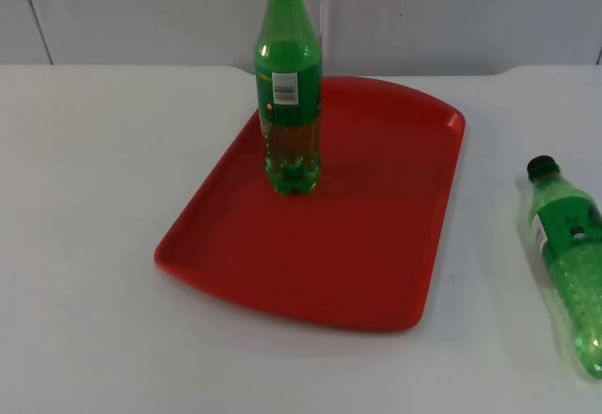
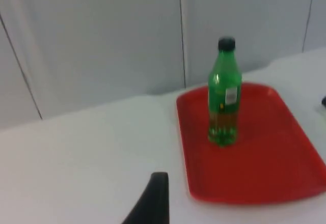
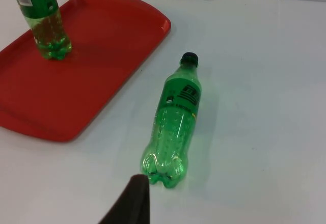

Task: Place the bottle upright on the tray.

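Green plastic bottle point(image 1: 570, 265) lying at four o'clock of the red tray point(image 1: 376, 245): I'd clamp right gripper point(image 3: 133, 198), jaw state untellable, mid-body, then tip upright.

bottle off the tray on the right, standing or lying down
Lying down. The second bottle rests on its side on the white table, beside the red tray and not touching it, black cap on, pointing toward the wall.
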Controlling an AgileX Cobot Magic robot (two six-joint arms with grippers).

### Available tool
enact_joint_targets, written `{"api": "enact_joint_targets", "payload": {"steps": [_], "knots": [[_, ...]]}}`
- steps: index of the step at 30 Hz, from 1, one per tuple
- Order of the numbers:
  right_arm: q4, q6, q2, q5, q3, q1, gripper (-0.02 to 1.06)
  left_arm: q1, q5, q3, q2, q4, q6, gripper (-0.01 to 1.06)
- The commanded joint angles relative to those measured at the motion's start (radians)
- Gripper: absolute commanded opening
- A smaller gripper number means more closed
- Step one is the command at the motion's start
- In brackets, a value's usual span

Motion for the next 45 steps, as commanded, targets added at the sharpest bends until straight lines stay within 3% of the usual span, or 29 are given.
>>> {"api": "enact_joint_targets", "payload": {"steps": [1,9,14,30,34,45], "knots": [[0.002,0.002,-0.003,-0.006,0.0,-0.003,1.05,0.001,0.01,0.031,-0.003,-0.013,-0.012,0.9],[0.004,0.002,-0.003,-0.006,0.0,-0.003,1.05,0.001,0.022,0.137,-0.003,-0.011,-0.012,0.9],[0.004,0.002,-0.003,-0.006,0.0,-0.003,1.05,0.001,0.068,0.159,-0.003,0.0,0.007,0.9],[0.006,0.002,-0.003,-0.006,0.0,-0.003,1.05,0.001,0.068,0.161,-0.003,0.002,0.005,0.9],[0.006,0.002,-0.003,-0.006,0.0,-0.003,1.05,0.001,0.068,0.161,-0.003,0.001,0.005,1.05],[0.006,0.002,-0.003,-0.006,0.0,-0.003,1.05,0.001,0.068,0.161,-0.003,-0.001,0.001,1.05]]}}
